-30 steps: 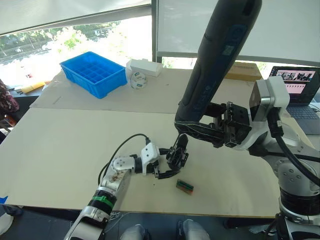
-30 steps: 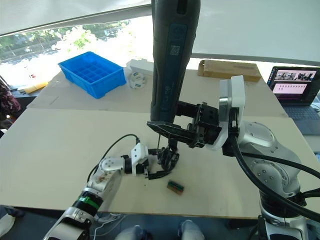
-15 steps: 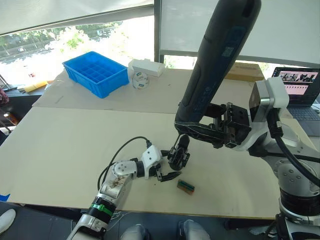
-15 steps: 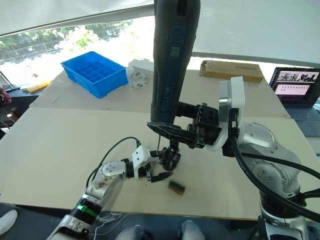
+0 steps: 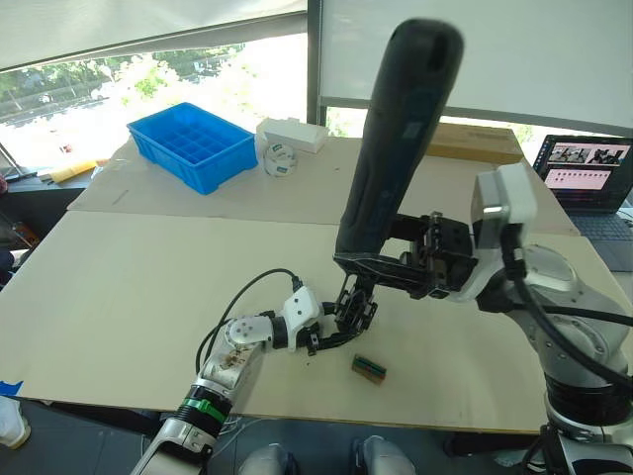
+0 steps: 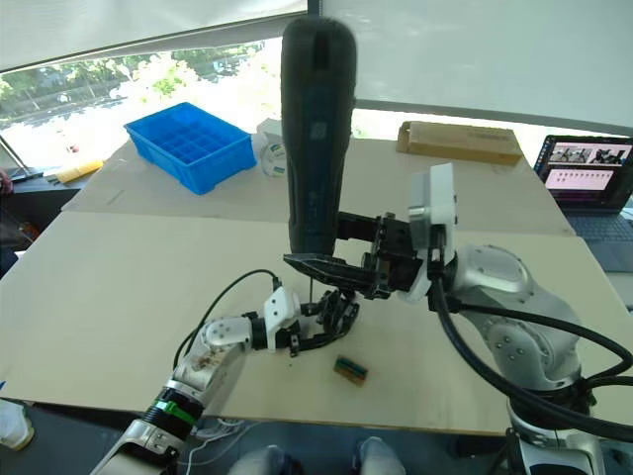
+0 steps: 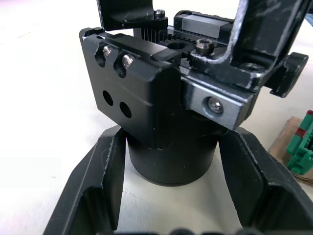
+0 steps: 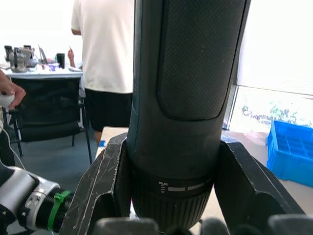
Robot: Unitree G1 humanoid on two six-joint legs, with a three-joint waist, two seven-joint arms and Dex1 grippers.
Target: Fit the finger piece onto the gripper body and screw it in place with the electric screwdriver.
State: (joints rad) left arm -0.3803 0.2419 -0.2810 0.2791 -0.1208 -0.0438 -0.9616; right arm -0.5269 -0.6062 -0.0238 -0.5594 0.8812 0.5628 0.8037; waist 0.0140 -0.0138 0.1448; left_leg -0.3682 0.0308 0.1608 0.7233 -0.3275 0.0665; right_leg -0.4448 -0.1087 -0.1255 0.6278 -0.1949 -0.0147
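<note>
Screwdriver still being moved into place near the front edge of the pale worktop (image 5: pixel 119 287): left gripper (image 7: pixel 168 191) pinches the black blocky gripper body (image 7: pixel 161 93), right gripper (image 8: pixel 171 196) clamps the long black electric screwdriver (image 6: pixel 315 148) upright above it; whether the finger piece is seated I cannot tell.

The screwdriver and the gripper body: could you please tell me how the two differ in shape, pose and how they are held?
The screwdriver is a long cylinder; the gripper body is short and blocky on a round base. The screwdriver stands nearly upright, lifted above the table; the gripper body sits low on the table. The right gripper clamps the screwdriver; the left gripper has its jaws either side of the body's base. Both are black.
</note>
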